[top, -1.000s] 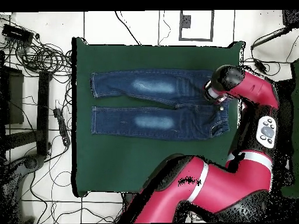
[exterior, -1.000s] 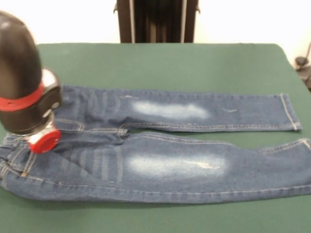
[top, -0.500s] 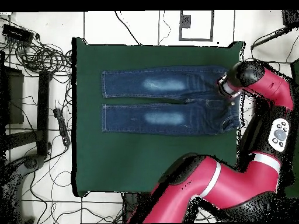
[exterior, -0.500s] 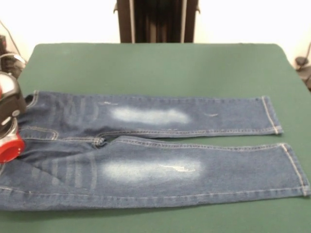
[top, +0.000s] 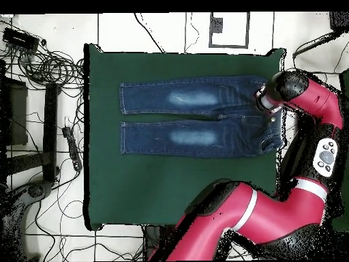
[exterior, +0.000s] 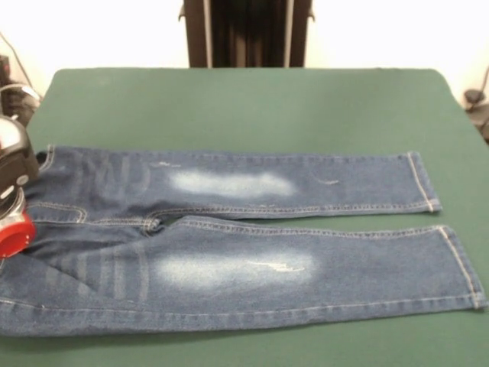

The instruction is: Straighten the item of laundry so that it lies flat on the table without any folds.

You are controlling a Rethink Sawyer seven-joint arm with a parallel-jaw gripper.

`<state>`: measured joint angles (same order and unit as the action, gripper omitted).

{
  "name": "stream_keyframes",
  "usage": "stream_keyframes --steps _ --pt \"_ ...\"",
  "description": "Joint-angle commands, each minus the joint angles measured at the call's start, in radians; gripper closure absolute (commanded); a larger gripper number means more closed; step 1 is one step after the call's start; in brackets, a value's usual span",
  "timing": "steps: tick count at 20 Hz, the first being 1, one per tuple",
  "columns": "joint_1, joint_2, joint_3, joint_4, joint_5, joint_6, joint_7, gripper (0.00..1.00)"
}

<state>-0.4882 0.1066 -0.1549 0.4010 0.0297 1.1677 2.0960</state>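
Observation:
The blue denim jeans [exterior: 244,229] lie spread out on the dark green table [exterior: 244,99], both legs straight and side by side, cuffs at the right in the front view. Faded whitish patches show on both thighs. The waist is at the left edge, where the arm's black and red end with my gripper [exterior: 9,225] stands over it. In the overhead view the jeans [top: 194,117] stretch across the table [top: 170,191], and my gripper [top: 267,109] is at the waist by the table's right edge. The lower waist corner runs out of the front view.
The robot's black pedestal [exterior: 246,34] stands at the table's far side. In the overhead view the red arm [top: 259,218] curves along the table's right and bottom edges. Cables [top: 41,61] and stands lie on the floor to the left.
The arm has moved toward the waist-side table edge and the jeans have slid with it, to the left in the front view. In the last half second they shifted only slightly.

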Motion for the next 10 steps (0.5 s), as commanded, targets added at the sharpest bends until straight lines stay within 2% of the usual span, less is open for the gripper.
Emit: stream_keyframes --steps 1,6,10 --pt "0.05 -0.04 0.062 0.303 -0.038 -0.213 0.041 1.0" --pt "0.095 -0.137 0.036 0.453 -0.035 -0.248 0.145 1.0" --pt "0.11 -0.178 0.03 0.523 -0.028 -0.272 0.174 1.0"
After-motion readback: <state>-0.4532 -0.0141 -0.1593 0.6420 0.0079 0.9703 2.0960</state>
